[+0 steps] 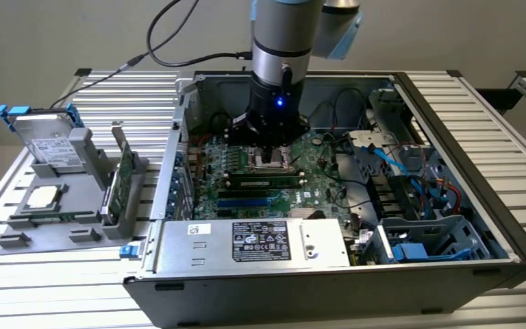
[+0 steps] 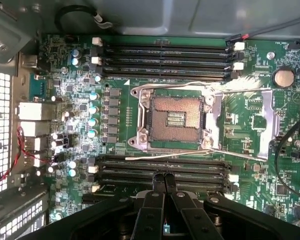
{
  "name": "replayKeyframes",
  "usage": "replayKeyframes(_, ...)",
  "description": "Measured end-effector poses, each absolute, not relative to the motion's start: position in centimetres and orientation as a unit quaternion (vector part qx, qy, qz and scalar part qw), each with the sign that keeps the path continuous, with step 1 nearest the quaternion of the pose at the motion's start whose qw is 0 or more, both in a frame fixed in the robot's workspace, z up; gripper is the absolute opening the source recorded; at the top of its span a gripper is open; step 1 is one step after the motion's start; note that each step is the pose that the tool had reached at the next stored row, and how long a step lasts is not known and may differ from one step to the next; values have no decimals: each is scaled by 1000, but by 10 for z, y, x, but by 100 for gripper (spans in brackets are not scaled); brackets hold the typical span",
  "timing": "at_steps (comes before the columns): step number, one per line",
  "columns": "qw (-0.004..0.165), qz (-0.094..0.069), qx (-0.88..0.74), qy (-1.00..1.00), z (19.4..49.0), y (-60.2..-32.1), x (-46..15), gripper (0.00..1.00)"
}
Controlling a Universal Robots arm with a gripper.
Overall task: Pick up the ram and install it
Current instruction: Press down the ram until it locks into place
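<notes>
The black two-fingered gripper (image 2: 164, 182) hangs low inside the open dark-grey computer case (image 1: 482, 226), directly above the green motherboard (image 2: 80, 100), with its fingers pressed together and nothing visible between them. In the wrist view the fingertips sit just over the bank of long black memory slots (image 2: 160, 170) that runs beside the square silver processor socket (image 2: 175, 117), whose metal retention frame stands open; a second bank of black slots (image 2: 165, 60) lies on the socket's far side. In the exterior view a long, narrow green ram stick with dark chips (image 1: 265, 182) lies flat along one of the slots just in front of the gripper, level with the board and apparently seated, though whether its end latches have snapped shut cannot be made out. Judging from that, the pick-up and carry look finished and the stick looks placed in its slot; the closed gripper seems to be at or just above it, as if pressing or having pressed it home. On the slatted aluminium tabletop (image 1: 53, 274), on the exterior view's left, a grey plastic parts holder (image 1: 62, 205) carries a silver hard drive with blue clips (image 1: 44, 137) and an upright green expansion card (image 1: 121, 181), both well apart from the gripper.
</notes>
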State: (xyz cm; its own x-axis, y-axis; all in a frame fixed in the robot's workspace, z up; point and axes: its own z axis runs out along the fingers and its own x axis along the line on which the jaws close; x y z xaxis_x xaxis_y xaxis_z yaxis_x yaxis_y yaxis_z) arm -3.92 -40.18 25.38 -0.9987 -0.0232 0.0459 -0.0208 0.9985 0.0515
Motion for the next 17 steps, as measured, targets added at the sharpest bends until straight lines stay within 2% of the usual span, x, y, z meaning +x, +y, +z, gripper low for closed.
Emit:
replayKeyframes(9,23,-26,9,-999,254,-423,-39,10)
replayKeyframes(17,23,-26,8,-999,254,-424,-39,10)
